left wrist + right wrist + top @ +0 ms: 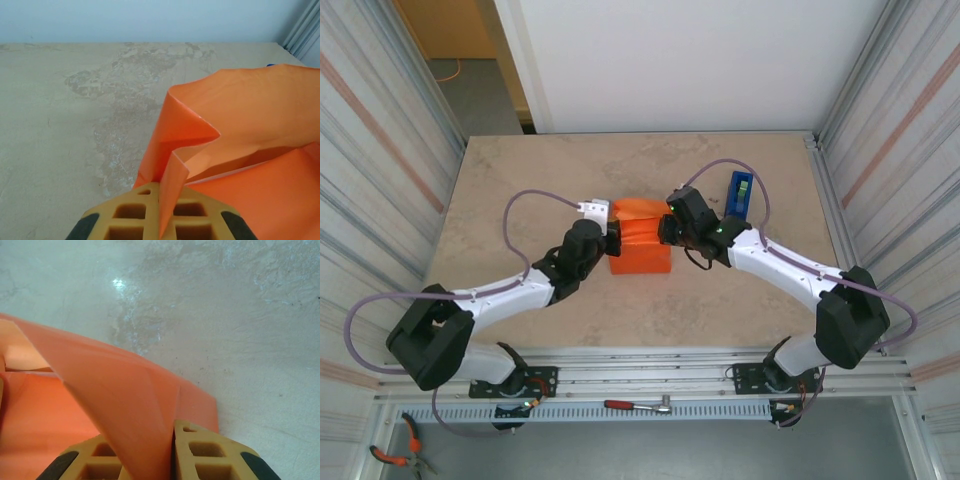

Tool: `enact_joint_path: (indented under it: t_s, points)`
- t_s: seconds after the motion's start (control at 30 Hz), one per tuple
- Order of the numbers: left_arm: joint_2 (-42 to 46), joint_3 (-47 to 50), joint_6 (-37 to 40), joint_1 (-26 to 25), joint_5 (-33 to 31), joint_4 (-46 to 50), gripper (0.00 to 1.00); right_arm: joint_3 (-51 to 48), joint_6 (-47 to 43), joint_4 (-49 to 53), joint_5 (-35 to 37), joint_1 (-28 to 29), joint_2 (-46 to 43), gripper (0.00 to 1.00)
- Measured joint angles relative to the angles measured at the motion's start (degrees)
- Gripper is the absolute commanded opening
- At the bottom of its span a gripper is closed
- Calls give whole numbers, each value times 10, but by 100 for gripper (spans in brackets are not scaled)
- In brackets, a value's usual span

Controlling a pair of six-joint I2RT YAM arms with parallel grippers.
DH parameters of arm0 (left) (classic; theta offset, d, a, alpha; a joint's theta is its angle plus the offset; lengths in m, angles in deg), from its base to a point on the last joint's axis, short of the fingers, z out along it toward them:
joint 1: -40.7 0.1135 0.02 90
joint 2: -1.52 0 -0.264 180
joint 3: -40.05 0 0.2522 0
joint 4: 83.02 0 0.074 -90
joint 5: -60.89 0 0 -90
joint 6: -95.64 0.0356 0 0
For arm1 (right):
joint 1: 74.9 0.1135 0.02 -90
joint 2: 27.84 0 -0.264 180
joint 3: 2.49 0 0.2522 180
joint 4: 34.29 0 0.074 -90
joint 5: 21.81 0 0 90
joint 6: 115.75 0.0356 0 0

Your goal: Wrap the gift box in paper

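Down at the near rail lies a red-handled metal ratchet wrench (638, 405), and off in the left corner a pair of orange-handled pliers (392, 455). Past them, about the middle of the mottled beige stone-look table top (520, 180), sits the thin bright orange paper sheet (640, 248), folded up into a blocky bundle with loose flaps rising along its far side. The left gripper (608, 238) is at the bundle's left end, its yellow honeycomb fingers (127, 212) pressed together on a creased fold of the paper that stands upright between them. The right gripper (667, 228) is at the right end, its own yellow fingers (205, 450) clamped on a ridge of the sheet. Whatever the paper covers I cannot make out. Beyond the right gripper, near the bundle but apart from it, stands an upright blue tape dispenser (740, 192), and behind the table a plain white wall (700, 60)
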Motion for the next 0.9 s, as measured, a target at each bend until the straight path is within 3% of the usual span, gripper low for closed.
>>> enact_joint_path:
  t_s: [0.17, 0.27, 0.53, 0.77, 0.9]
  points:
    - [22, 3, -3, -4, 2, 1, 61, -11, 2, -23, 7, 1, -2, 0]
    - [61, 6, -1, -1, 0, 3, 99, -14, 4, -30, 9, 3, -3, 0]
    - [162, 7, -3, 54, -5, 5, 99, -17, 6, -33, 14, 4, -5, 0]
    - [171, 7, -16, 57, -3, 28, 99, -17, 6, -32, 15, 4, -5, 0]
    - [162, 9, -30, 55, 27, 31, 92, -17, 6, -32, 16, 5, -5, 0]
